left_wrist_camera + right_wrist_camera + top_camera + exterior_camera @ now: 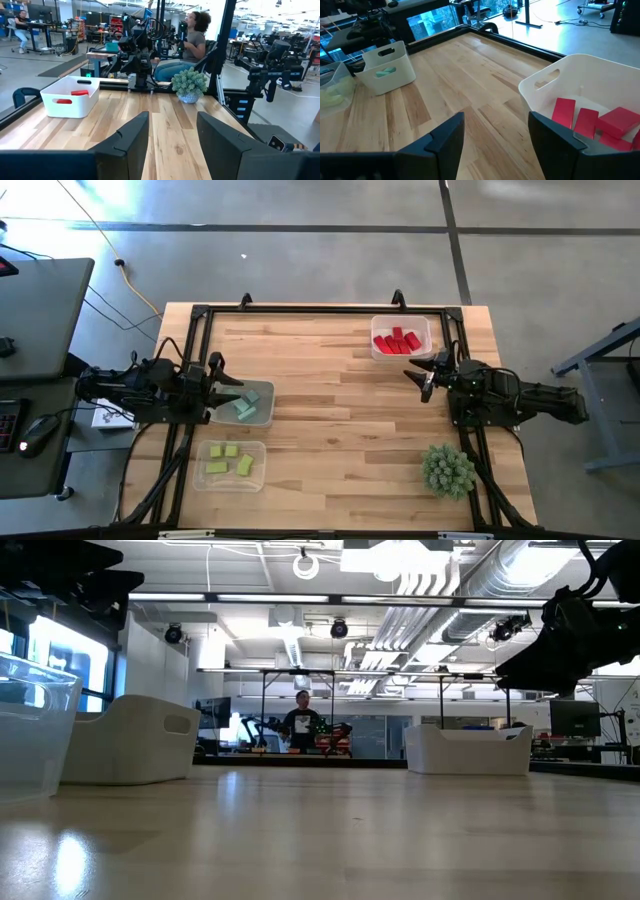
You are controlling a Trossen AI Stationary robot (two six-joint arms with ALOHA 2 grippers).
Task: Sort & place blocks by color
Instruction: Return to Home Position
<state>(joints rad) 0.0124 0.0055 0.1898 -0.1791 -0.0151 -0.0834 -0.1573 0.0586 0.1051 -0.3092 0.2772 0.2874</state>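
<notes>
Several red blocks (397, 341) lie in a white tray (378, 326) at the far right; they show again (586, 121) in the right wrist view. Teal blocks (246, 402) lie in a tray (262, 418) at the left edge. Yellow-green blocks (229, 459) lie in a clear tray (202, 477) at the near left. My left gripper (226, 391) stands open above the teal tray's left rim, holding nothing. My right gripper (422, 378) stands open just near of the red tray, also holding nothing.
A spiky green plant ball (447, 470) sits at the near right of the wooden table (330, 420). A black frame (300, 311) runs round the table's edge. People sit and stand in the room beyond the table.
</notes>
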